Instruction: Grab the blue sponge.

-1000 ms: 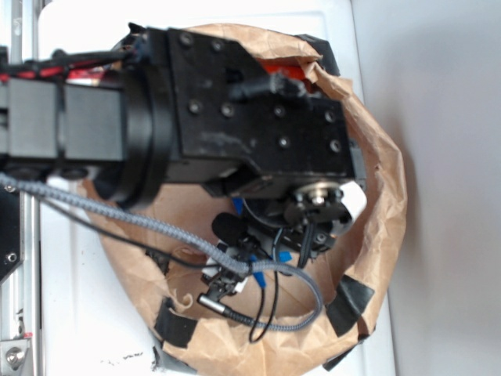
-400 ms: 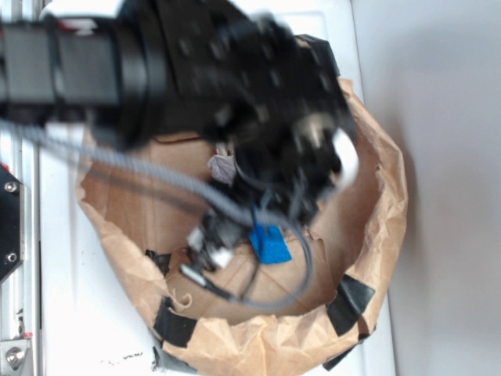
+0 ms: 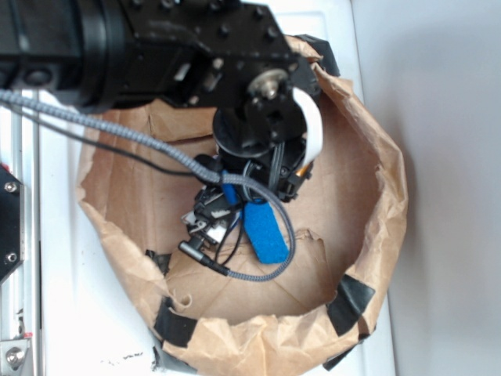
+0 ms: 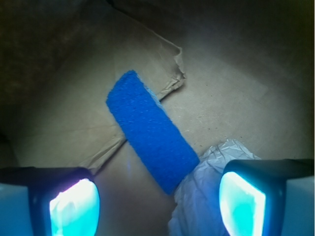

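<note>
Whereas the exterior view a second ago shows the black arm stretched across the upper half of the brown paper bag [image 3: 376, 196] with only specks of blue visible beneath the wrist cabling, the arm [image 3: 156, 47] now sits higher in that view and most of the blue sponge [image 3: 264, 231] lies exposed on the bag's floor. In the intermediate view, 0.4 s ago, the arm is blurred and just a small blue patch shows; now the picture is sharp and the sponge appears as an elongated strip, partly crossed by the grey braided cable [image 3: 258, 270] that loops around its lower end. In the wrist view the blue sponge [image 4: 150, 130] lies flat and diagonal on the creased paper, its upper end overlapping a torn paper edge and its lower end beside, possibly touching, a crumpled white paper wad [image 4: 199, 196]. The gripper [image 4: 157, 206] hangs above the bag floor with its jaws spread wide: the two fingertips [image 4: 71, 204] appear at the bottom corners of the wrist view, well apart, and nothing is held between them. The sponge's lower end lies between the fingertips but forward of them. The bag's rolled rim carries patches of black tape [image 3: 348, 301] at the lower edge.
</note>
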Available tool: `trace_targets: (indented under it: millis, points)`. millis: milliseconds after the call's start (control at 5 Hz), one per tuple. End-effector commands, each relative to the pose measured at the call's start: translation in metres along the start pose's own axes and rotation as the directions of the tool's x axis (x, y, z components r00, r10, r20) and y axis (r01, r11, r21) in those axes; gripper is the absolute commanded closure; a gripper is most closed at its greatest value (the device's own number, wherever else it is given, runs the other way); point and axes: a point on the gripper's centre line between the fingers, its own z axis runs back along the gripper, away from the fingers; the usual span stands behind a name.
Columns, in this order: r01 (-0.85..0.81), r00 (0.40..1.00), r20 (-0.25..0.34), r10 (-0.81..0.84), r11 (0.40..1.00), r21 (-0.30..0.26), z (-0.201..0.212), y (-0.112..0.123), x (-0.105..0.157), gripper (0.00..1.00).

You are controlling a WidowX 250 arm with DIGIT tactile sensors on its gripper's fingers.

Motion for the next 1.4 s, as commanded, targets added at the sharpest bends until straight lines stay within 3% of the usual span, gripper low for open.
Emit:
trace_targets:
  millis: [0,200,800,1000,1200]
  points:
    - [0.128,0.992,-0.011,-0.128,0.99,0.067,-0.034,-0.022,0.007,0.0]
    - [0.111,0.994,-0.022,-0.11,0.992,0.06,-0.04,-0.022,0.004,1.0]
    - [0.066,0.998,-0.003,-0.066,0.994,0.084,-0.04,-0.022,0.01,1.0]
    - [0.063,0.998,0.0,-0.063,0.996,0.066,-0.034,-0.022,0.012,1.0]
    - [0.089,0.996,0.004,-0.089,0.995,0.048,-0.032,-0.019,0.01,0.0]
